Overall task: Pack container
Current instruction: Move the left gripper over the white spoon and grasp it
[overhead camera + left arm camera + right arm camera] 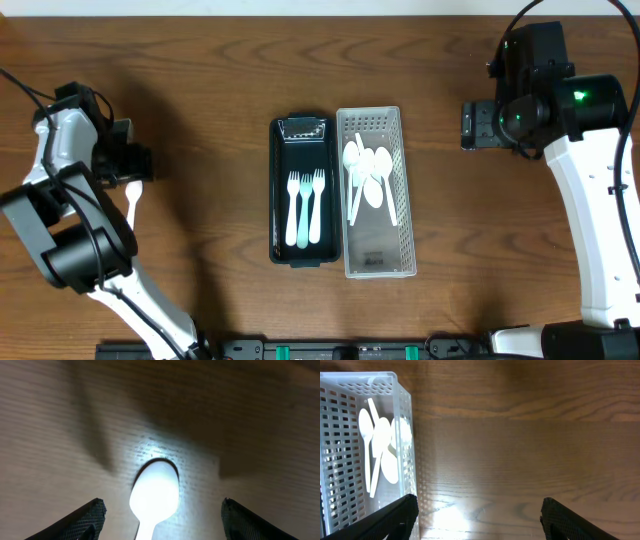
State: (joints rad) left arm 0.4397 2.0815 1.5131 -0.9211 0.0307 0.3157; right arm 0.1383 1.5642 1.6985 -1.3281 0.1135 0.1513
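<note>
A black container (280,190) sits mid-table with three forks (306,205) lying in it. Right beside it is a white perforated basket (378,255) holding several white spoons (368,175). One white spoon (132,205) lies on the table at the far left. My left gripper (138,165) hovers over its bowl end. In the left wrist view the spoon (155,492) lies between the open fingers (87,520), untouched. My right gripper (470,125) is open over bare wood, right of the basket. The right wrist view shows the basket (405,450) and its spoons (380,445) at the left.
The wooden table (200,80) stretches all around the two containers. Black equipment runs along the front edge (330,350). The right arm's white link (590,210) stands along the right side.
</note>
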